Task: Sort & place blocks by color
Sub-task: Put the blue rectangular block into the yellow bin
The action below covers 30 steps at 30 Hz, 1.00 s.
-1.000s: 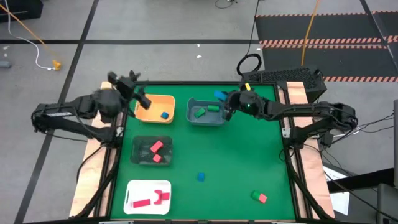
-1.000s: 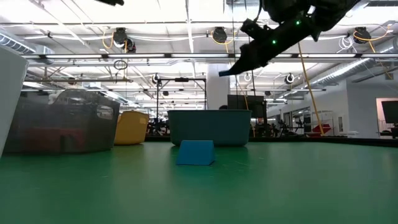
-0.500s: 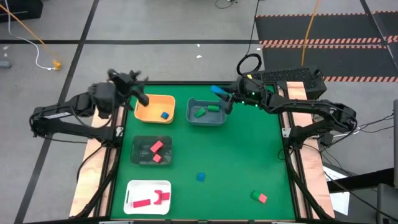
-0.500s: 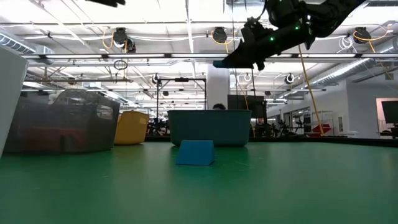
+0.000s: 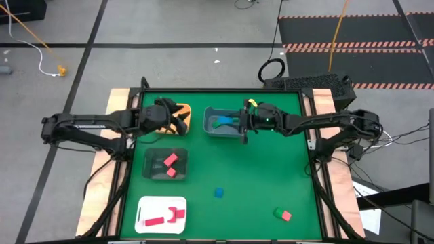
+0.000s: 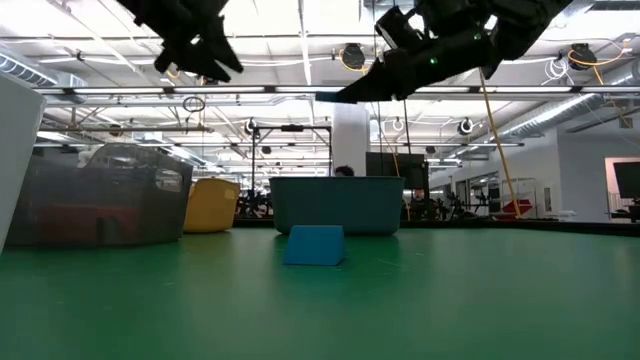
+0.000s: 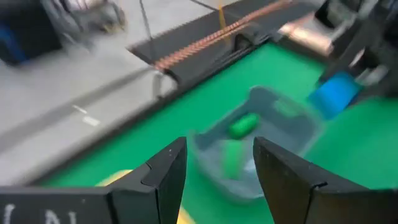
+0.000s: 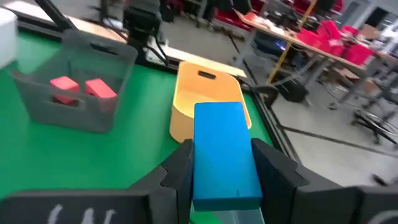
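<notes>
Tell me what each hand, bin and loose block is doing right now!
Right hand: shut on a blue block, up over the blue-grey bin.
Left hand: open, empty, above the orange bin.
Blue-grey bin: holds green blocks.
Dark grey bin: holds red blocks.
White tray: holds red blocks.
Blue cube: loose on the mat.
Green and red blocks: loose, side by side.

Green table [image 5: 271, 176] with bins and loose blocks

Orange bin [image 5: 184, 108] upper left, blue-grey bin upper middle, dark grey bin middle left, white tray [image 5: 161, 203] lower left, blue block [image 5: 219, 193] centre-bottom, green and red blocks lower right.
</notes>
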Tool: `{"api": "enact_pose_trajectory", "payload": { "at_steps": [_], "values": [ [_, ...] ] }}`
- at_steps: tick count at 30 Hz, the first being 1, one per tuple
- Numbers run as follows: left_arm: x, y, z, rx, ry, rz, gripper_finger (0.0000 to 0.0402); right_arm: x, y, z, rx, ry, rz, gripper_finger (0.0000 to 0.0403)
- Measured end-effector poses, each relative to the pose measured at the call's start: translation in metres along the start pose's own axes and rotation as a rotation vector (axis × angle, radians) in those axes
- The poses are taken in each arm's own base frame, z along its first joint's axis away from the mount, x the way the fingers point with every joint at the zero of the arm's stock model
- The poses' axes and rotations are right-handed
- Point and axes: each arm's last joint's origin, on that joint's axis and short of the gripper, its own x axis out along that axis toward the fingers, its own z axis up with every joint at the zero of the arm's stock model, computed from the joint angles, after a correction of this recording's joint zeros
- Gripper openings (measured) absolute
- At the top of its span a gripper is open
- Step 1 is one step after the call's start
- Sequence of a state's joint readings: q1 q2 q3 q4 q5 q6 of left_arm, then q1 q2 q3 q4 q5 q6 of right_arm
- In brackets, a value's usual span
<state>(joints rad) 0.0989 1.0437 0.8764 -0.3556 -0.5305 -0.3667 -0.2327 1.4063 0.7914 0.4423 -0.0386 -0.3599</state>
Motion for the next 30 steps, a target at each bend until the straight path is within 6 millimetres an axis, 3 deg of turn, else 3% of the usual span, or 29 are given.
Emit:
{"api": "enact_pose_trajectory", "payload": {
  "at_steps": [3, 8, 12, 22, 30],
  "values": [
    [0.003, -0.009, 0.0, -0.161, 0.015, -0.113, 0.0186, 0.0, 0.012, 0.003, -0.022, 0.02, -0.014, 0.0113],
    [0.006, -0.029, 0.0, -0.252, 0.038, -0.302, 0.0186, -0.001, 0.037, 0.013, -0.13, -0.02, 0.061, 0.0113],
    [0.012, -0.04, -0.004, -0.303, 0.074, -0.361, 0.0186, -0.003, 0.049, 0.025, -0.215, -0.1, 0.024, 0.0113],
    [0.022, -0.066, -0.004, -0.314, 0.015, -0.49, 0.0186, -0.006, 0.057, 0.037, -0.23, -0.19, 0.002, 0.0113],
    [0.03, -0.071, -0.007, -0.323, 0.004, -0.504, 0.0186, -0.006, 0.057, 0.037, -0.23, -0.195, -0.001, 0.0113]
  ]
}}
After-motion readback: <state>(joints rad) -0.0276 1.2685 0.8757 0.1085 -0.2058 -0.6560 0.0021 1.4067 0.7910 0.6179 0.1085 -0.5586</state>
